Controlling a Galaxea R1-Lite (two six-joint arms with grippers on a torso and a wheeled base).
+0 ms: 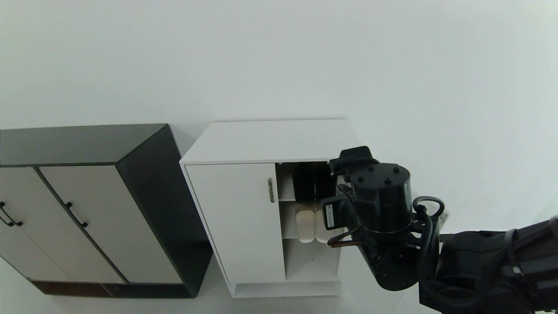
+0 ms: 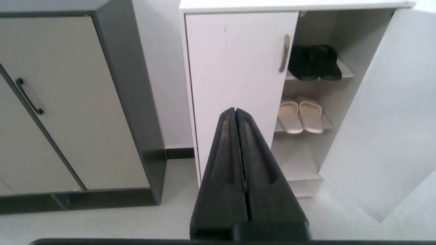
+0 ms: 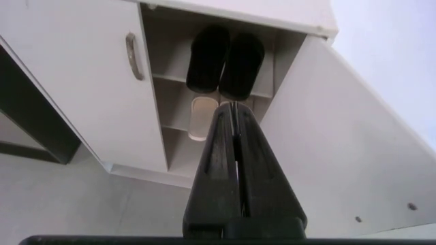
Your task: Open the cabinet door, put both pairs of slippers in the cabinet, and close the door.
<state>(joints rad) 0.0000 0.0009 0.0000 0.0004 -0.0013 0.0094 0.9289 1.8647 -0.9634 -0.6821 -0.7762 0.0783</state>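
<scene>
The cabinet (image 1: pixel 270 141) is found with its right door (image 3: pixel 340 143) open. Black slippers (image 1: pixel 311 181) are set on the top shelf (image 2: pixel 345 73) and white slippers (image 1: pixel 305 222) on the middle shelf (image 2: pixel 328 125). The left gripper (image 2: pixel 236 112) and right gripper (image 3: pixel 235 107) are held before it, fingers pressed together, empty.

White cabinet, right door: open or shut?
Open. The right door stands swung wide, exposing the black slippers shelved above the white slippers inside.

Left gripper (image 2: pixel 236 114), right gripper (image 3: pixel 234 109): jaws together.
</scene>
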